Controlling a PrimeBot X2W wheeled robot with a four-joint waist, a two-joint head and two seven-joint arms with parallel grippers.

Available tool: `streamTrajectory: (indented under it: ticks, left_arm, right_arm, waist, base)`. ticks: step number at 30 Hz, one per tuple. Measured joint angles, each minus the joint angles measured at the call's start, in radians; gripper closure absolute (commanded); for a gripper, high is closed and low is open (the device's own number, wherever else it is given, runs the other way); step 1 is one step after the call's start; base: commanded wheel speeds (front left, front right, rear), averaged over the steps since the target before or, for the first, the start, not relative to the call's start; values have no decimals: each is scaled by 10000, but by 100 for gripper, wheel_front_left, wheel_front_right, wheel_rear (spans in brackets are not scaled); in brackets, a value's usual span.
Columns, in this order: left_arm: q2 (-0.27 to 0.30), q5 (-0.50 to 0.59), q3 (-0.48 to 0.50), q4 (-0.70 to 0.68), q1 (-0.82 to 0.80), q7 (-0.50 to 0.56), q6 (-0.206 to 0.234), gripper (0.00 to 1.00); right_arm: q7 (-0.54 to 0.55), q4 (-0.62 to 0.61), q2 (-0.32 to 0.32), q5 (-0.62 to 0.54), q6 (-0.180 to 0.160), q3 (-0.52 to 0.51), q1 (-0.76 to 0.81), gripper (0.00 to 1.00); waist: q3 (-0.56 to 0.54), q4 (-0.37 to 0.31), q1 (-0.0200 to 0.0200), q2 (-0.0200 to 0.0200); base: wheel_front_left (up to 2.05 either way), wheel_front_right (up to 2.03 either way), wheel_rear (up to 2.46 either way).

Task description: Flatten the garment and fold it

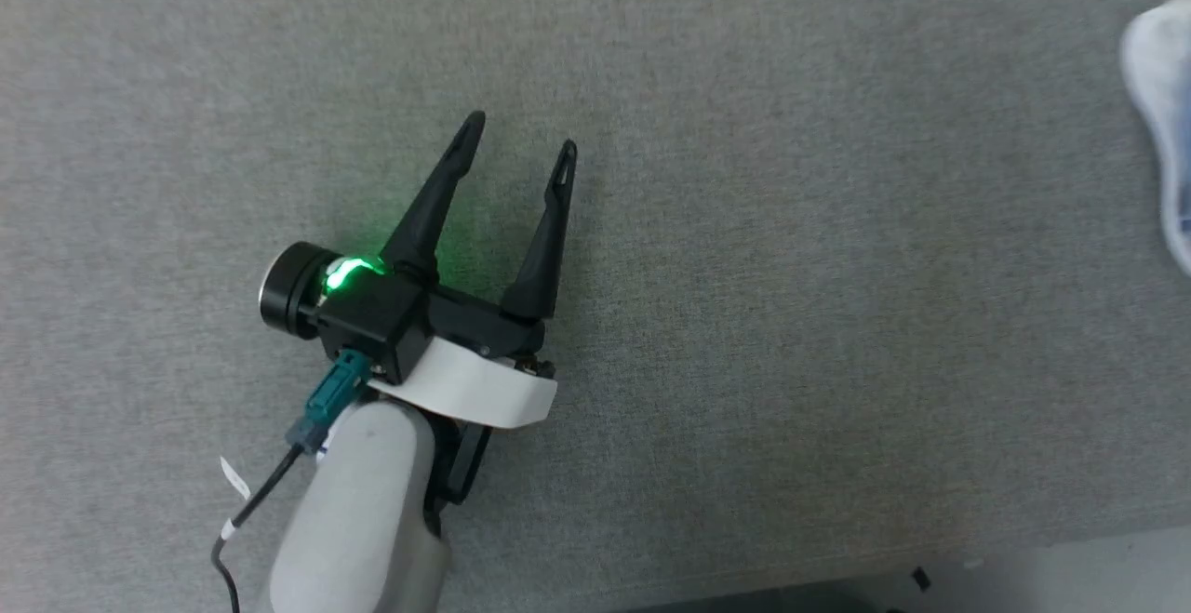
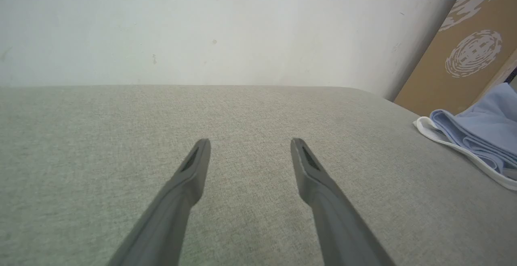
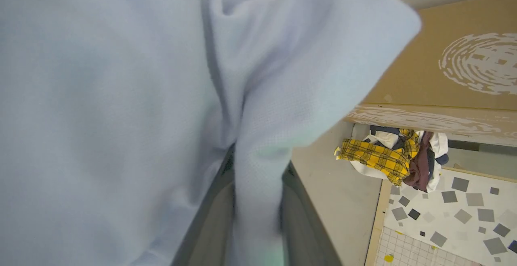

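Right claw (image 3: 258, 169) pinches the light blue garment (image 3: 101, 96); left claw (image 1: 522, 131) spread wide.

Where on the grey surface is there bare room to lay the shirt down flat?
The widest free patch is the grey surface between the open left gripper and the garment at the right edge. Ahead of that gripper it is bare up to the white wall. Crowded: the right side, where the garment bunches near the cardboard box.
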Motion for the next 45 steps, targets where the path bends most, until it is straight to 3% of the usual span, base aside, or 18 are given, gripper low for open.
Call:
streamTrajectory:
  ticks: [9, 10, 11, 21, 30, 36, 45]
  left_arm:
    - [-111, 15, -6, -376, -344, -88, -77, 0]
    - [-128, 15, -15, -384, -359, -90, -79, 0]
    - [-146, 15, -21, -382, -360, -90, -81, 0]
    - [-100, -192, 132, 127, 110, -59, 25, 0]
    - [-77, -238, 803, 180, 1151, -59, 548, 0]
    - [-69, -186, 1557, 138, 1853, -58, 1377, 0]
    - [-69, -84, 2082, -44, 2826, -59, 1482, 0]
  right_arm:
    - [-1149, 1354, 458, -917, 0, -1018, -85, 100]
    - [-1244, 1442, 504, -1032, 0, -1066, -123, 60]
    - [-1352, 1498, 562, -1154, 0, -1104, -176, 0]
    - [-1921, 1852, 982, -2134, -2, -1331, -523, 0]
    - [-2638, 692, 2036, -1856, -2, -1461, -896, 0]
    - [-3622, -656, 3338, -1436, -4, -2341, -318, 0]
    - [-4056, -2865, 5660, -1724, -4, -2798, 1035, 0]
  waist:
    - [985, 91, -3, 0]
    - [1008, 126, -3, 0]
    - [1008, 156, -3, 0]
    - [163, 161, -2, 0]
    - [-1363, 93, -4, 0]
    - [-2547, 211, -5, 0]
    - [-4091, 560, -7, 0]
  base:
    - [0, 0, 0]
    - [0, 0, 0]
    - [0, 0, 0]
    - [0, 0, 0]
    - [0, 0, 0]
    - [0, 0, 0]
    - [0, 0, 0]
